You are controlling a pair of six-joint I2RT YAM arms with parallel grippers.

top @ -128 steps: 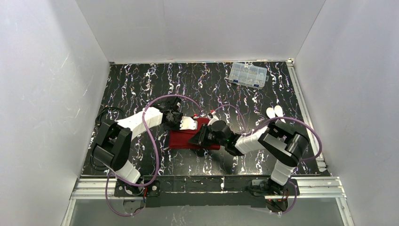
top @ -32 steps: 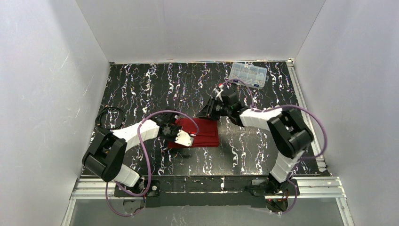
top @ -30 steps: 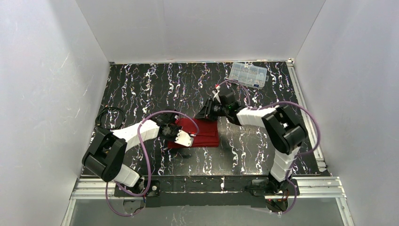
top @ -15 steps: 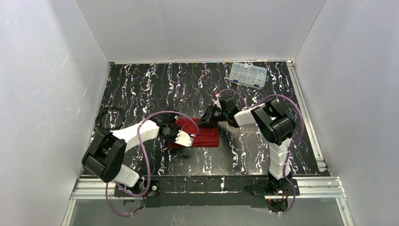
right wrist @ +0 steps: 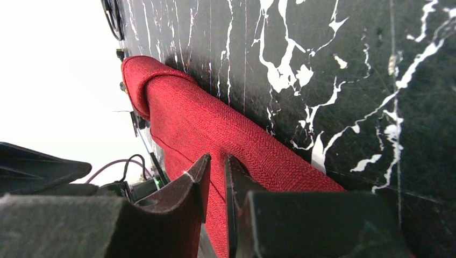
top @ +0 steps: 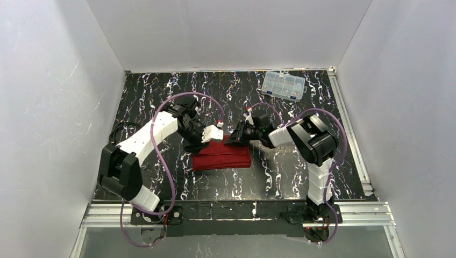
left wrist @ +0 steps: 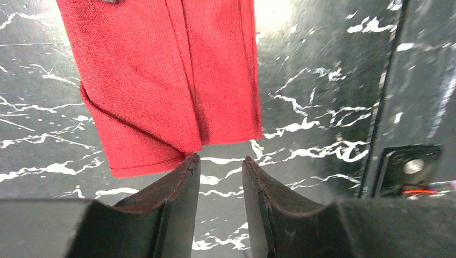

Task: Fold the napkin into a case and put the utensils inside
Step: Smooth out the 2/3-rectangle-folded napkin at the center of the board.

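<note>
The napkin [top: 222, 157], deep red matte woven cloth, lies folded into a flat layered oblong near the middle of the black, white-veined table [top: 161, 91]. The left gripper [left wrist: 220, 158] hangs at its left edge, its 2 dark fingers [left wrist: 177, 188] spread with nothing between them. The right gripper [right wrist: 216, 158] sits at the far right edge, jaws nearly together over a rounded fold; whether they pinch the cloth I cannot tell. A clear plastic compartment box [top: 283, 85] lies far right.

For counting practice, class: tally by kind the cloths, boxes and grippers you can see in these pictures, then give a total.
Red napkin: 1
Clear compartment box: 1
Grippers: 2 (left gripper, right gripper)
Total: 4
</note>
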